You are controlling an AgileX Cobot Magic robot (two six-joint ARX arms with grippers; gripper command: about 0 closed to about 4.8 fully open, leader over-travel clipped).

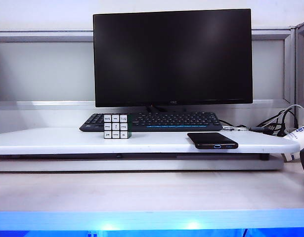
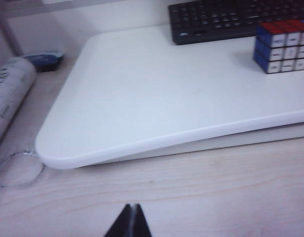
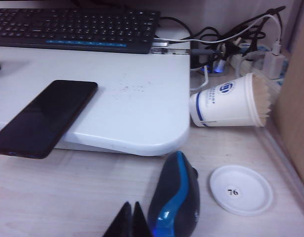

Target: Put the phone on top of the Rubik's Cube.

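phone [image 3: 43, 118]: not lifted — ahead of your right gripper [image 3: 132, 219], jaws closed, empty.
rubik's cube [image 2: 282, 47]: bare top, far ahead of your left gripper [image 2: 133, 222], closed too.
left: all steps.

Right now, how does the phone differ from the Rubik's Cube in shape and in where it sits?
The phone is thin, flat and all black; the Rubik's Cube is a blocky cube with coloured tiles. The phone overhangs the white board's front edge at the right; the Rubik's Cube stands fully on it, left, by the keyboard. Both rest on that board, untouched.
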